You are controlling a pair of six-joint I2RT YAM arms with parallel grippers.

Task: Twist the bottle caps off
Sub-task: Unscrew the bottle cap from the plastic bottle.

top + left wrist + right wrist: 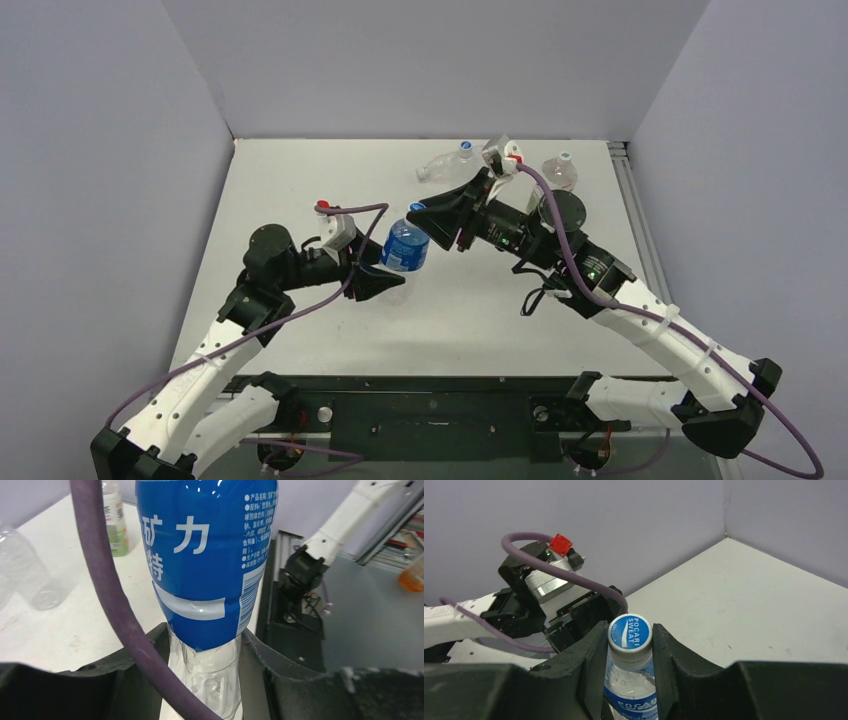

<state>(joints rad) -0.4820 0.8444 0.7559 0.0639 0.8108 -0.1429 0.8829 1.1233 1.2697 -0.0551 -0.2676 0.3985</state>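
A blue-labelled bottle [405, 248] is held tilted above the table between both arms. My left gripper [385, 280] is shut on its clear lower end; in the left wrist view the bottle [210, 555] fills the frame, its clear base pinched in that gripper [206, 665]. Its blue bottle cap [630, 631], printed Pocari Sweat, sits on the bottle's neck [631, 690]. My right gripper [630, 636] is shut on the cap, one finger on each side. From above, the right gripper [425, 212] meets the cap [417, 207].
A plain clear bottle [445, 162] with a blue cap [466, 146] lies at the back. Another bottle [560, 172] with a white cap [566, 157] stands at the back right. A green-labelled bottle [115, 520] and a clear bottle [27, 575] show past the left gripper.
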